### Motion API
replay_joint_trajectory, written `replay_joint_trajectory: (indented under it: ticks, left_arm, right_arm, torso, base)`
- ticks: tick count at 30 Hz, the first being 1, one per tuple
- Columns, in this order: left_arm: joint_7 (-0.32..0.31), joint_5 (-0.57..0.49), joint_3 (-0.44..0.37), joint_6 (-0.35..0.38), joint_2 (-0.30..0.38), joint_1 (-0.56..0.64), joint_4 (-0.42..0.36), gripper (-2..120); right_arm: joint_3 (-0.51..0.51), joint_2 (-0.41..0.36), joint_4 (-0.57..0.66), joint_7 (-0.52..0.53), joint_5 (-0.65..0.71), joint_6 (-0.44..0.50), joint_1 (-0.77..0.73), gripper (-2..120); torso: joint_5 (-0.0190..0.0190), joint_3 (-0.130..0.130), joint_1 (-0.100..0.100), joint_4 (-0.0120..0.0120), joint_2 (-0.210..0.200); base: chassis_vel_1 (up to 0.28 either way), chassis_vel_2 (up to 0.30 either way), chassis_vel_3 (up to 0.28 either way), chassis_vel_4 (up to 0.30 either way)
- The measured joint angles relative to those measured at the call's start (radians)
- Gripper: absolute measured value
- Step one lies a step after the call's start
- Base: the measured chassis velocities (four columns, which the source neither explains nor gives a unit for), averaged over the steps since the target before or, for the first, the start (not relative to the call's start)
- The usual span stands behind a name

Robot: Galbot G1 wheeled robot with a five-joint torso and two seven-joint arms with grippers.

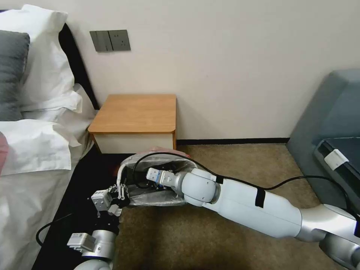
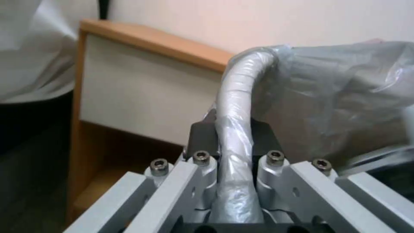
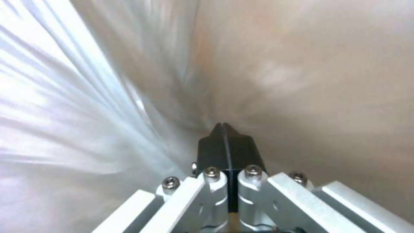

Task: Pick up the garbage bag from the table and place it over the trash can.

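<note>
The garbage bag (image 1: 157, 197) of grey film is held open above the floor in front of the table (image 1: 135, 112), with a pinkish rim at its far side. The trash can is hidden under the film. My left gripper (image 1: 120, 192) is at the bag's near left edge, shut on a rolled strand of the film (image 2: 235, 129). In the left wrist view the bag (image 2: 336, 94) bulges just beyond the fingers. My right arm reaches into the bag's mouth; the right gripper (image 1: 149, 174) (image 3: 223, 127) is shut, its tips against film that radiates in folds around them.
A bed with white pillows (image 1: 37, 112) stands at the left, its dark base close to my left arm. A grey-blue sofa (image 1: 330, 123) is at the right. Bare carpet (image 1: 232, 161) lies between the table and the sofa. The wall is close behind the table.
</note>
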Motion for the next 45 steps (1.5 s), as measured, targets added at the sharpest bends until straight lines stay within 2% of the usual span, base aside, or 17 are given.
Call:
replay_joint_trajectory:
  ticks: [3,6,8,10,14,17,19,20,22,23,25,26,28,29,30,36,45]
  left_arm:
    - [-0.004,-0.016,-0.010,0.003,-0.003,-0.003,0.007,7]
    - [-0.034,-0.087,-0.019,0.038,-0.004,-0.010,0.018,7]
    - [-0.041,-0.097,-0.019,0.045,-0.003,-0.011,0.020,7]
    - [-0.076,-0.135,-0.013,0.087,0.000,-0.017,0.027,7]
    - [-0.111,-0.177,0.004,0.145,0.004,-0.019,0.039,7]
    - [-0.126,-0.169,0.020,0.164,0.007,-0.016,0.054,7]
    - [-0.137,-0.146,0.033,0.171,0.008,-0.012,0.066,7]
    - [-0.141,-0.131,0.043,0.182,0.011,-0.006,0.069,7]
    - [-0.141,-0.129,0.045,0.183,0.012,-0.006,0.069,7]
    - [-0.141,-0.116,0.059,0.196,0.022,-0.001,0.070,7]
    - [-0.146,-0.102,0.088,0.201,0.035,0.000,0.074,7]
    - [-0.153,-0.097,0.100,0.205,0.041,0.000,0.076,7]
    - [-0.153,-0.097,0.100,0.205,0.041,0.000,0.076,7]
    - [-0.165,-0.090,0.121,0.215,0.050,0.000,0.076,7]
    - [-0.197,-0.087,0.172,0.249,0.066,-0.005,0.072,7]
    - [-0.206,-0.091,0.211,0.259,0.074,-0.029,0.120,7]
    - [-0.237,-0.090,0.233,0.293,0.076,-0.051,0.159,7]
  right_arm:
    - [0.000,-0.016,0.035,0.037,0.041,0.009,-0.002,0]
    - [0.019,-0.071,0.155,0.154,0.225,0.021,-0.023,0]
    - [0.025,-0.079,0.172,0.167,0.250,0.021,-0.027,0]
    - [0.085,-0.129,0.277,0.247,0.377,0.019,-0.068,2]
    - [0.235,-0.200,0.425,0.356,0.457,0.051,-0.178,15]
    - [0.311,-0.264,0.473,0.402,0.403,0.114,-0.260,23]
    - [0.363,-0.312,0.487,0.431,0.288,0.199,-0.361,30]
    - [0.436,-0.339,0.492,0.444,0.158,0.280,-0.493,38]
    - [0.446,-0.339,0.492,0.444,0.142,0.289,-0.512,38]
    - [0.556,-0.319,0.490,0.441,-0.019,0.374,-0.710,46]
    - [0.670,-0.248,0.465,0.436,-0.174,0.464,-0.909,57]
    - [0.713,-0.207,0.451,0.432,-0.233,0.501,-0.984,60]
    - [0.713,-0.207,0.451,0.432,-0.233,0.501,-0.984,60]
    - [0.763,-0.144,0.435,0.429,-0.301,0.541,-1.076,67]
    - [0.816,-0.034,0.421,0.429,-0.372,0.575,-1.183,82]
    - [0.831,0.036,0.377,0.430,-0.424,0.612,-1.204,99]
    - [0.887,0.058,0.340,0.437,-0.405,0.615,-1.200,100]
  torso:
    - [0.0000,0.000,0.000,0.0000,0.000]
    - [0.0001,0.000,0.000,0.0000,0.000]
    - [0.0000,0.000,0.000,0.0000,0.000]
    - [0.0000,0.000,0.000,0.0002,0.000]
    - [0.0005,0.000,0.000,0.0001,0.000]
    - [-0.0003,0.000,0.000,0.0000,0.000]
    - [0.0002,0.000,0.000,-0.0001,0.000]
    - [0.0000,0.000,0.000,0.0002,0.000]
    - [0.0000,0.000,0.000,0.0001,0.000]
    - [0.0004,0.000,0.000,-0.0001,0.000]
    - [0.0002,0.000,0.000,-0.0002,0.000]
    - [0.0001,0.000,0.000,-0.0004,0.000]
    - [0.0001,0.000,0.000,-0.0004,0.000]
    - [0.0003,0.000,0.000,-0.0004,0.000]
    - [-0.0001,0.000,0.000,-0.0001,0.000]
    - [-0.0002,0.000,0.000,0.0001,0.000]
    - [0.0001,0.000,0.000,0.0001,0.000]
  base:
    - [0.000,0.000,0.000,0.000]
    - [0.000,0.000,0.000,0.000]
    - [0.000,0.000,0.000,0.000]
    - [0.000,0.000,0.000,0.000]
    - [0.000,0.000,0.000,0.000]
    - [0.000,0.000,0.000,0.000]
    - [0.000,0.000,0.000,0.000]
    - [0.000,0.000,0.000,0.000]
    - [0.000,0.000,0.000,0.000]
    - [0.000,0.000,0.000,0.000]
    - [0.000,0.000,0.000,0.000]
    - [0.000,0.000,0.000,0.000]
    - [0.000,0.000,0.000,0.000]
    - [0.000,0.000,0.000,0.000]
    - [0.000,0.000,0.000,0.000]
    - [0.000,0.000,0.000,0.000]
    - [0.000,0.000,0.000,0.000]
